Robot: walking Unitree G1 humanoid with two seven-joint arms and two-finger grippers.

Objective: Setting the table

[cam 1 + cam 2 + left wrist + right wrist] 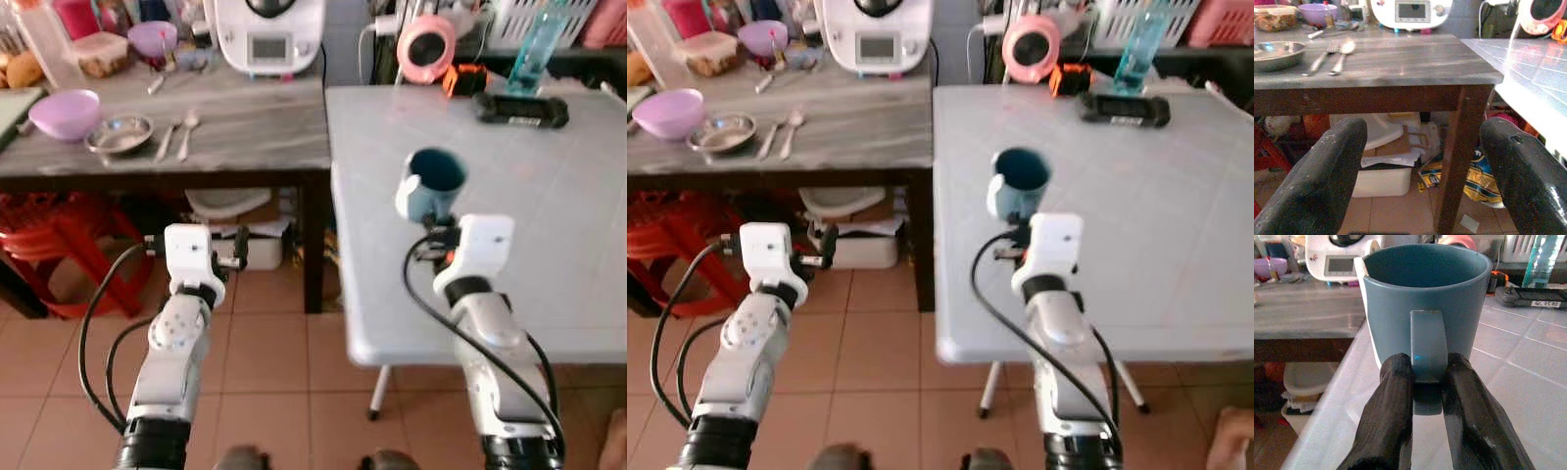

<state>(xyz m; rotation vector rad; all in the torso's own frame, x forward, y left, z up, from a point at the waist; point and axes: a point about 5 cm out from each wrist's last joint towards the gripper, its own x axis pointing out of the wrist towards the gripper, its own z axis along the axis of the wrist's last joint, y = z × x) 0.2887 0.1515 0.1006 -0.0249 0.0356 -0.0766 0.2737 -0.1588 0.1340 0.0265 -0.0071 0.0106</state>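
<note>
Right gripper (1427, 382) fingers clamping blue mug (1425, 303) handle, over white table (549, 225) — upright

We see a white kitchen appliance (268, 34) at the dark table's back, a pink tape roll (426, 48), a red plastic stool (59, 245) underneath, terracotta floor tiles (265, 362)

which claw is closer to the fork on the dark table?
Left. The left claw hangs open in front of the dark table's front edge, nearer the fork; the right claw grips the blue mug over the white table.
</note>
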